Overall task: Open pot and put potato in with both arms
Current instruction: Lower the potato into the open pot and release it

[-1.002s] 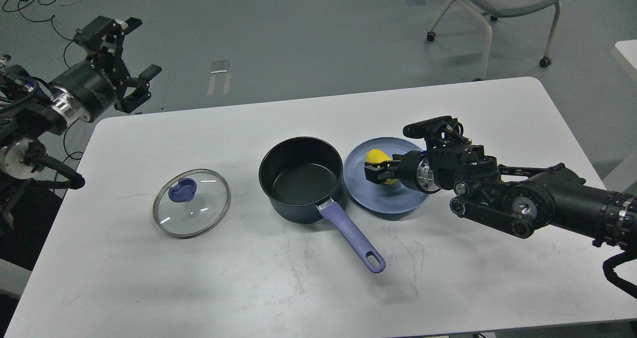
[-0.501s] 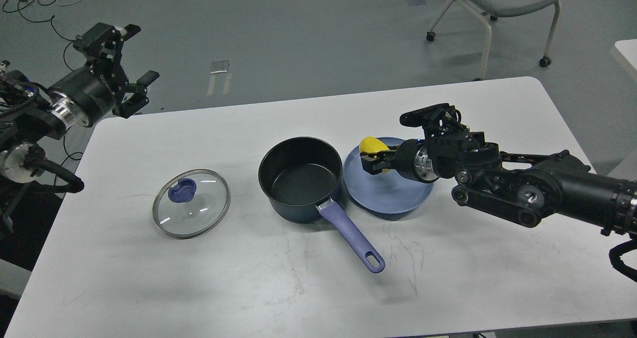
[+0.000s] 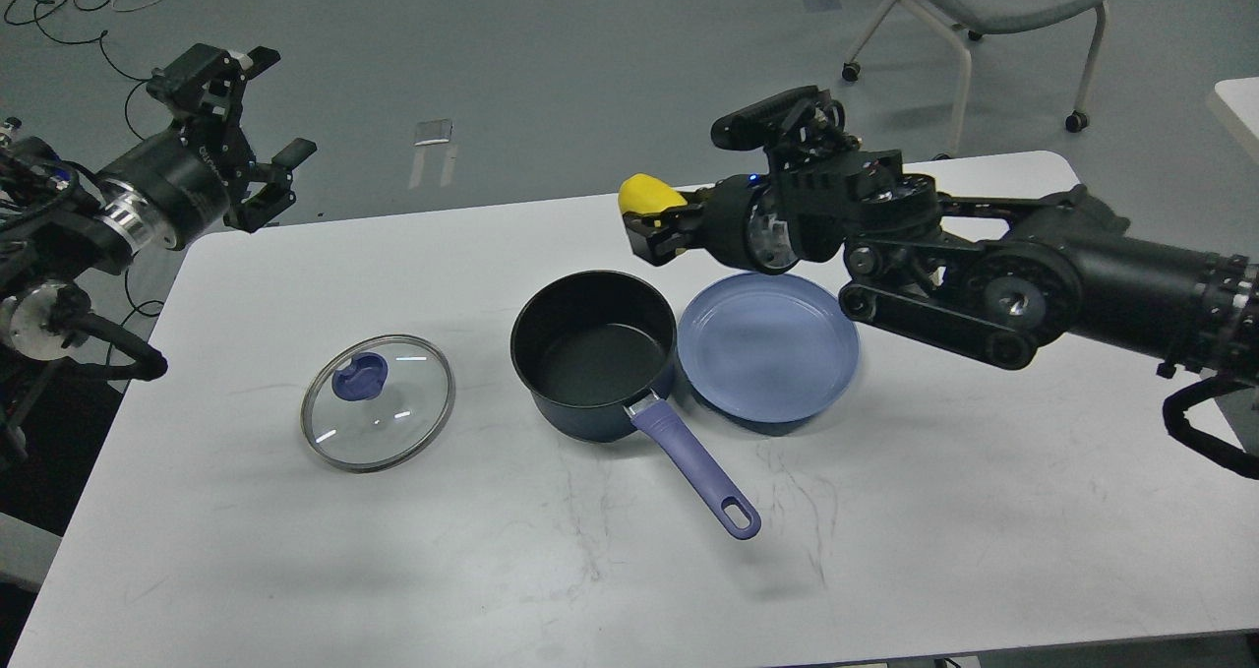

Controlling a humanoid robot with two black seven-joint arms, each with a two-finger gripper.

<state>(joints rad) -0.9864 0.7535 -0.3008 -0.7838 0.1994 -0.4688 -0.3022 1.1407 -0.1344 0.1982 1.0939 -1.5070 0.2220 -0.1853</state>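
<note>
Left gripper [image 3: 258, 117]: up off the table's far-left corner, fingers spread wide, nothing in them, well away from everything.
Lid [image 3: 378, 401]: lying flat on the white table [image 3: 295, 570], well to the left of the pot. So the opening part looks done.
Pot [image 3: 593, 353]: open, black inside showing, nothing in it yet; purple handle points toward the near edge.
Potato [image 3: 649, 194]: in the air, just beyond the pot's far rim and a shade to its right.
Right gripper [image 3: 657, 225]: pinching the potato from below and behind, arm reaching in from the right.
Plate [image 3: 768, 347]: bare, right up against the pot's right side.
Step in hand: carrying the potato across to the pot, I'd say.
Next move: shift it toward the near side until it hangs over the opening, lower it, then release.
</note>
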